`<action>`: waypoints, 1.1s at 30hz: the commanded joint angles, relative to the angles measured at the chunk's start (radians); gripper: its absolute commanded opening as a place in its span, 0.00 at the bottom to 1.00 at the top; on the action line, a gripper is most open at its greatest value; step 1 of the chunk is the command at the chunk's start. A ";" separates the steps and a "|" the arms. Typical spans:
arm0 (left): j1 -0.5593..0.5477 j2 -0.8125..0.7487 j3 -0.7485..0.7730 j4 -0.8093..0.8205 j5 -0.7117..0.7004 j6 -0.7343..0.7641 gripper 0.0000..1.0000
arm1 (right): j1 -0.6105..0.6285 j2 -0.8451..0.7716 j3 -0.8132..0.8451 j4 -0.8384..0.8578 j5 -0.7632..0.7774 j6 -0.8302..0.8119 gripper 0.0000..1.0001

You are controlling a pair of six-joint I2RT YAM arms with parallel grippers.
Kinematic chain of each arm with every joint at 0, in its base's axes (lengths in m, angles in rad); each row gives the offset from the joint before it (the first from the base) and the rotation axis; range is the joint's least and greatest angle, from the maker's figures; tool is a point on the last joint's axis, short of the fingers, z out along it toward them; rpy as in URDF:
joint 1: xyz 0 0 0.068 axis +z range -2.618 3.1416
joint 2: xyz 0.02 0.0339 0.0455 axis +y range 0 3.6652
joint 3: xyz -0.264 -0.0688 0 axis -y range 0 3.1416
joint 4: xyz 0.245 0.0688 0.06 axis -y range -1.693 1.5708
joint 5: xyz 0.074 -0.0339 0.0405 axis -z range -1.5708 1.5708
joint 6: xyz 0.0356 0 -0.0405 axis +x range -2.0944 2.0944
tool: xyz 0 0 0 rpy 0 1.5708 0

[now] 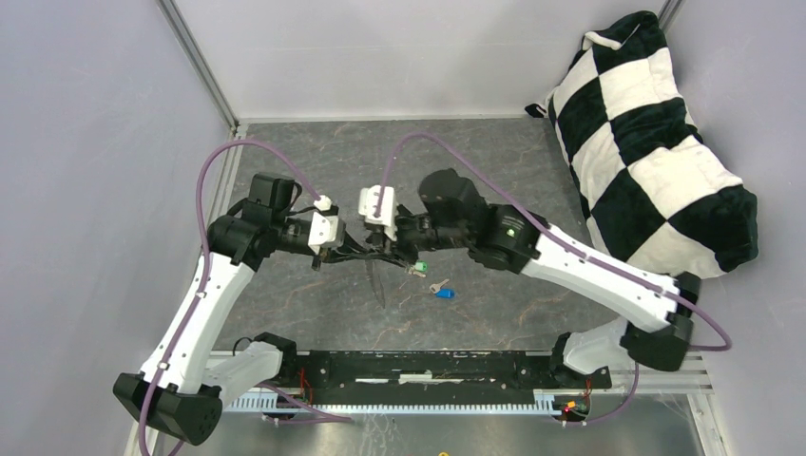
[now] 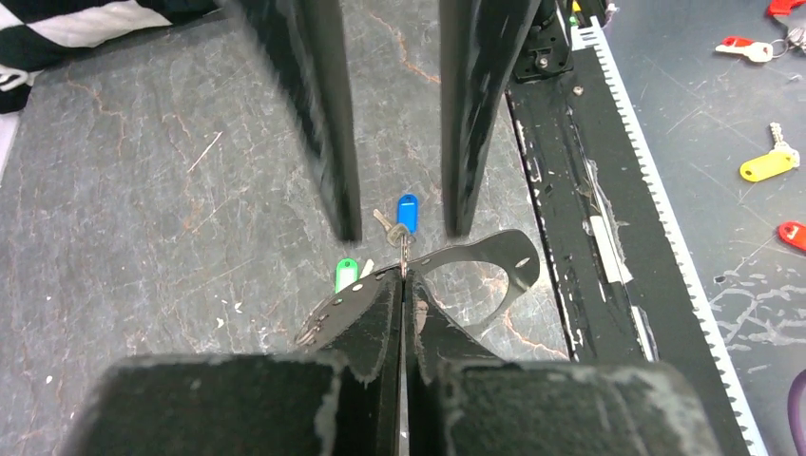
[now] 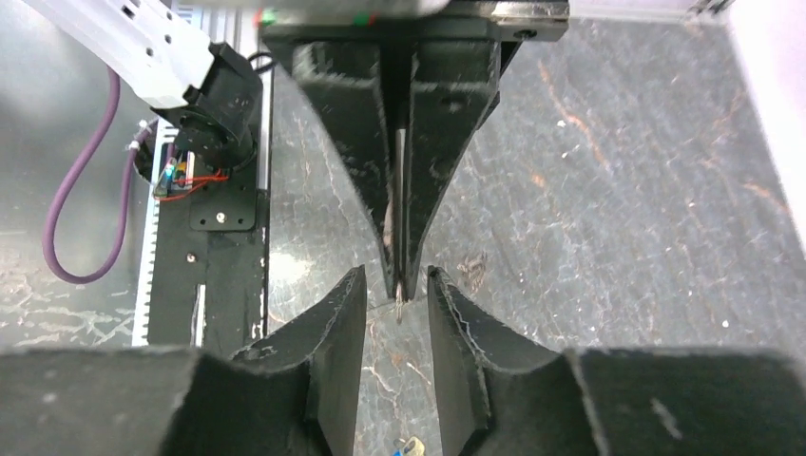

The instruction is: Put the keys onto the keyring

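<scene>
My left gripper (image 2: 403,275) is shut on a thin silver strand of the keyring (image 2: 403,255), which sticks out of its tips. In the top view the keyring (image 1: 375,281) hangs as a thin loop below the left gripper (image 1: 356,253). My right gripper (image 3: 396,280) is open and empty, its fingers (image 3: 337,323) either side of the left gripper's tips and the keyring end (image 3: 401,306). The green-headed key (image 1: 418,270) and the blue-headed key (image 1: 444,292) lie on the table just right of the grippers. Both also show in the left wrist view: green (image 2: 346,275), blue (image 2: 407,211).
A black-and-white checkered pillow (image 1: 656,142) lies at the back right. A black rail (image 1: 428,366) runs along the near edge between the arm bases. Beyond it, off the table, lie spare yellow (image 2: 765,166) and red (image 2: 746,47) keys. Walls close in the left and back.
</scene>
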State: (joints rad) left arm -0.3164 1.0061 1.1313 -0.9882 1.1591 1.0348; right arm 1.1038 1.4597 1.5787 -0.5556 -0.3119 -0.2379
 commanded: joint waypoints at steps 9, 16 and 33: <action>-0.006 0.018 0.099 0.013 0.235 -0.101 0.02 | -0.077 -0.465 -0.659 0.730 -0.122 0.077 0.43; -0.005 0.019 0.119 0.013 0.288 -0.135 0.02 | -0.093 -0.441 -0.684 0.846 -0.187 0.089 0.44; -0.006 0.017 0.116 0.013 0.309 -0.123 0.02 | -0.094 -0.360 -0.680 0.988 -0.272 0.222 0.38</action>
State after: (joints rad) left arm -0.3164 1.0271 1.2175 -0.9905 1.4105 0.9375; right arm 1.0122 1.0786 0.8692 0.3836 -0.5510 -0.0528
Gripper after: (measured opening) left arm 0.034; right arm 0.387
